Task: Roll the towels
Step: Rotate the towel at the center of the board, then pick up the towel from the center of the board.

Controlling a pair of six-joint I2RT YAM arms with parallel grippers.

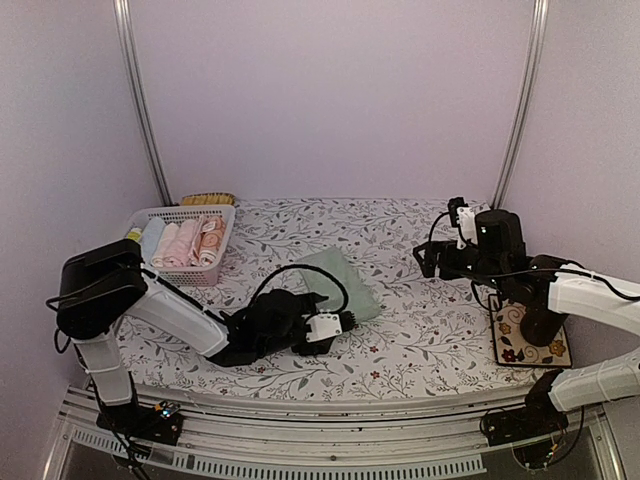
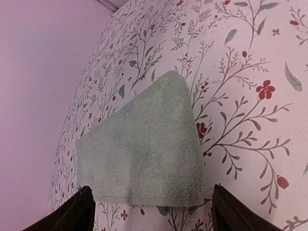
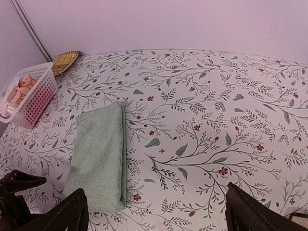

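Observation:
A pale mint green towel [image 1: 340, 280] lies folded flat on the floral tablecloth near the middle. My left gripper [image 1: 350, 320] sits low at its near edge. In the left wrist view the green towel [image 2: 144, 149] fills the centre, and my left gripper [image 2: 151, 214] is open with a dark finger [image 2: 72, 214] outside each near corner. My right gripper [image 1: 428, 262] hovers to the right, open and holding nothing. From the right wrist, the green towel [image 3: 98, 154] lies ahead of the left finger of the right gripper [image 3: 154, 216]. A dark-rimmed floral-patterned tray [image 1: 512, 345] lies flat at the far right, partly under the right arm.
A white lattice basket [image 1: 215, 272] with several rolled towels stands at the back left, also seen as the basket [image 3: 36, 96] from the right wrist. A yellowish woven object [image 1: 207, 199] lies behind it. Metal poles rise at both back corners.

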